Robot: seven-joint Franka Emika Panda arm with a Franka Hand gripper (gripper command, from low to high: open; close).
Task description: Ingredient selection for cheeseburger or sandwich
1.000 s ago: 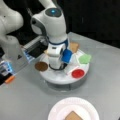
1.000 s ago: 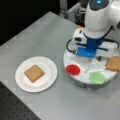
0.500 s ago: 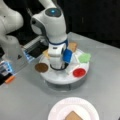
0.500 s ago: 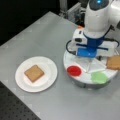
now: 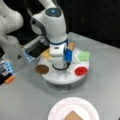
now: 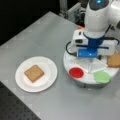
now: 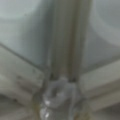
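Tan toast square [image 6: 34,73] lies on round white plate [image 6: 50,70]; gripper [image 6: 90,65] low over white divided tray's [image 6: 72,81] centre, jaw state indiscernible.

Wrist view: pale tray dividers [image 7: 63,45] meet at a whitish central hub [image 7: 58,91]; gripper unseen

No legible text, label, brand, number or sign on any surface in either front view or the wrist view; nothing readable near the end effector.
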